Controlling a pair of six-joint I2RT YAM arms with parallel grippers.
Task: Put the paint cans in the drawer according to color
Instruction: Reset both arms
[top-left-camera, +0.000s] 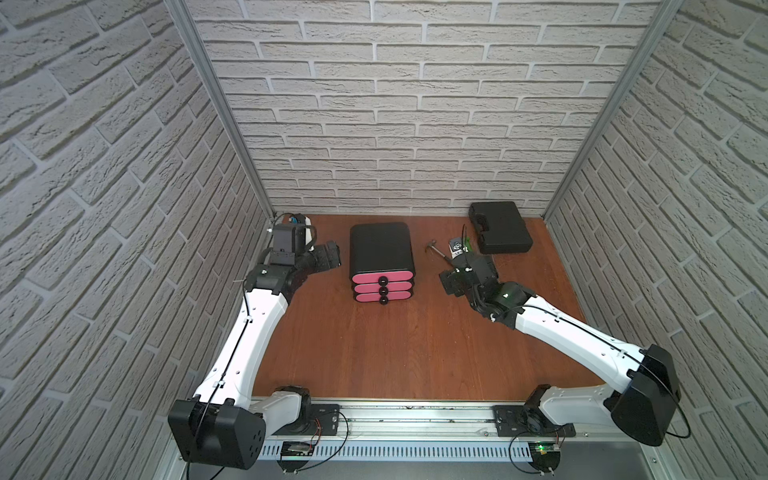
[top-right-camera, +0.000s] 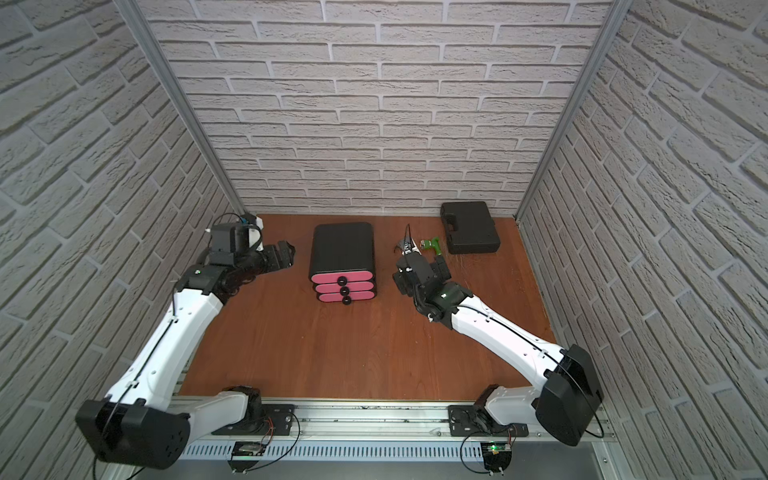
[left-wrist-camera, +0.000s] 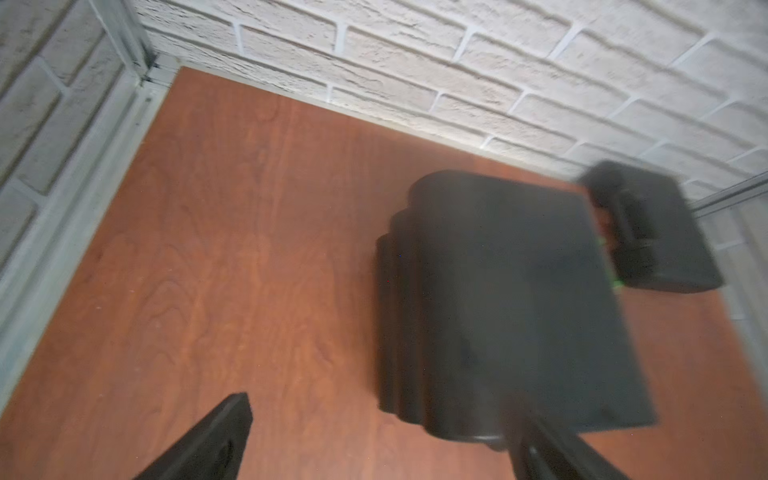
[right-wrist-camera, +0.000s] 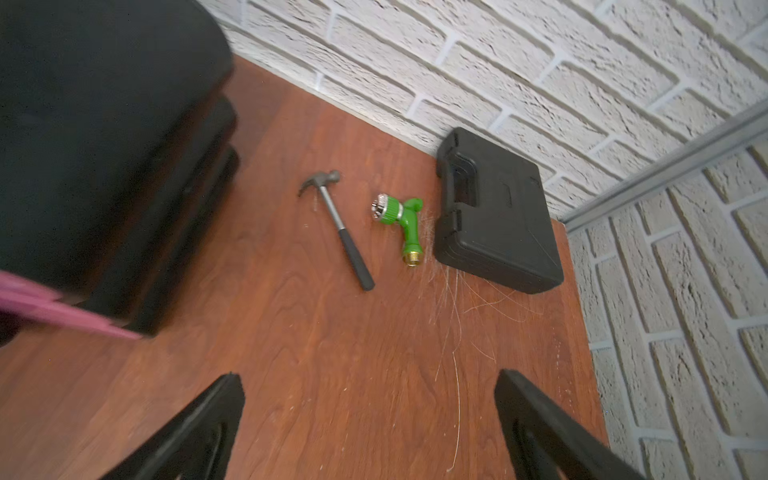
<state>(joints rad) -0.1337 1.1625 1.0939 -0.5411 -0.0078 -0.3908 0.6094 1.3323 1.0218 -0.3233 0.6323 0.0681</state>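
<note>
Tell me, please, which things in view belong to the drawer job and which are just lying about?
Job: drawer chest, drawers shut; left gripper and right gripper, both open. No paint cans visible.
Lying about: hammer, green hose nozzle, black tool case.

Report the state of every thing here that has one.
drawer chest, all three drawers pushed shut
tool case, closed, lying flat
left gripper, open, empty
right gripper, open, empty
hammer, lying flat
green nozzle, lying on its side
paint cans, none in view
</note>
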